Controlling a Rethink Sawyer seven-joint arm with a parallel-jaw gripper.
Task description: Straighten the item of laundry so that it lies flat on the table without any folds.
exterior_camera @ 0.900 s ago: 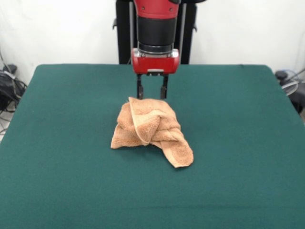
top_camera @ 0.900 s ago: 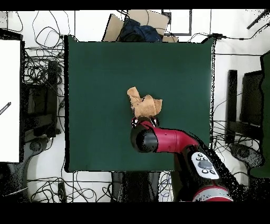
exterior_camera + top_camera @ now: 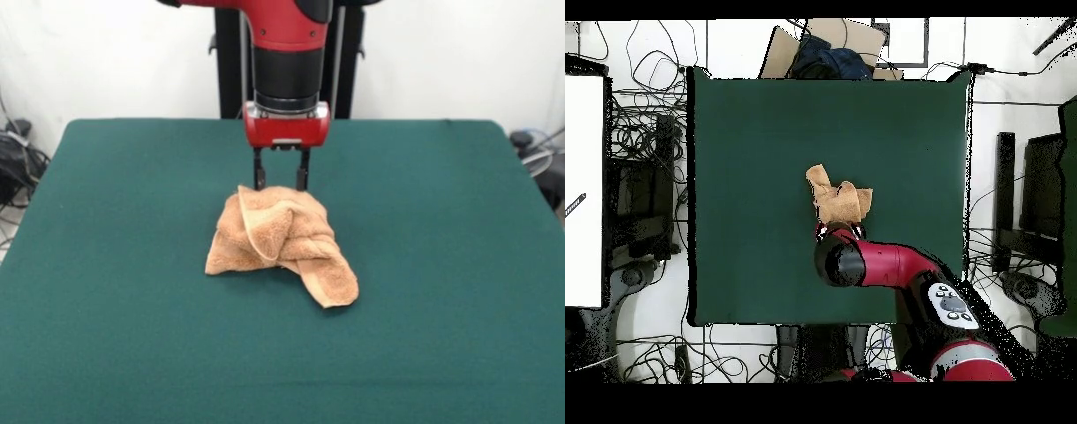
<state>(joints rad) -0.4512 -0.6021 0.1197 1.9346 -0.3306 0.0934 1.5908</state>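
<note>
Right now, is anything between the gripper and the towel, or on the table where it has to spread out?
Nothing visible. The open gripper hangs just behind the crumpled towel's far edge, with no object between them. The green table around the towel shows only bare cloth on every side in both views.

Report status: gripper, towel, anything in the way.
Gripper open, jaws down at the towel's far edge. Towel crumpled in a heap mid-table, folds not yet out. Nothing in the way on the table.
</note>
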